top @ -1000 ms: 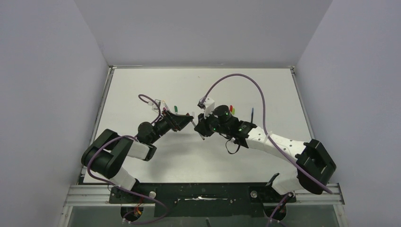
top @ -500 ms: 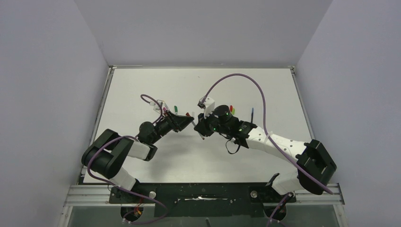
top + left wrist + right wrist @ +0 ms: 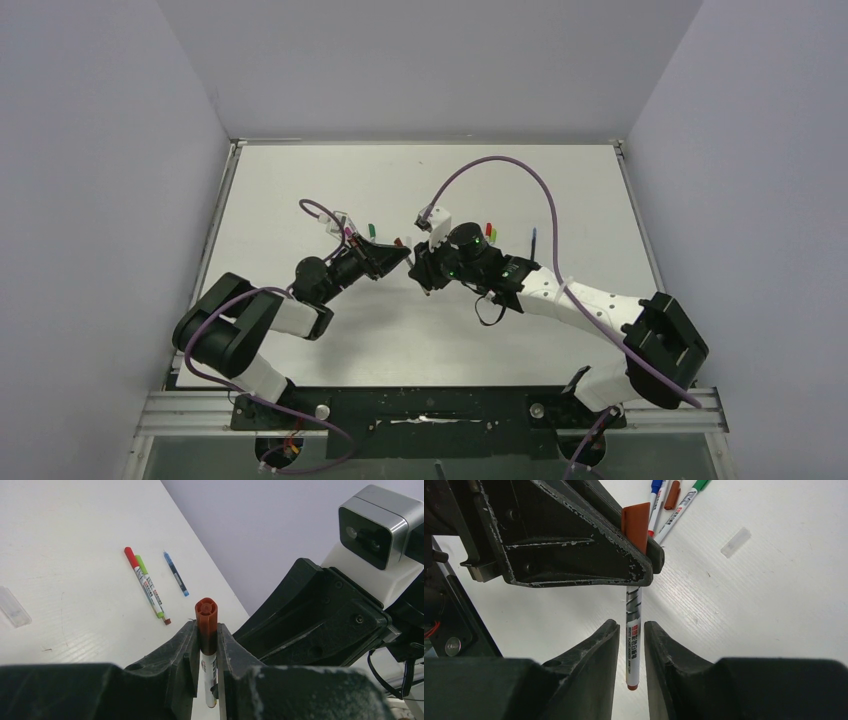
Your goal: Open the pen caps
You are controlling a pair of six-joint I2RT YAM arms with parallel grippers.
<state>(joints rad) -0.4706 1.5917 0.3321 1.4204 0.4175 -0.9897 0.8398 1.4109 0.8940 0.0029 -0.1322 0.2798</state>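
A white surface (image 3: 330,340) sits between pale walls (image 3: 420,60), with both arms reaching from its near edge to meet over the middle. The left pincer (image 3: 206,645) is pressed together on a pen (image 3: 634,610), pinching it at the brown-red cap (image 3: 206,615), which sticks out past the fingertips. The whitish barrel hangs out the other side into the right pincer (image 3: 632,630). Its fingers stand close on either side of the barrel, and I cannot tell whether they press it or stand just clear. The pen is held off the surface, still capped. Farther out, a red pen (image 3: 134,562) and a lime pen (image 3: 149,582) lie side by side and touching. A blue pen (image 3: 176,574) lies just beside them, and a clear piece (image 3: 13,607) rests well apart.
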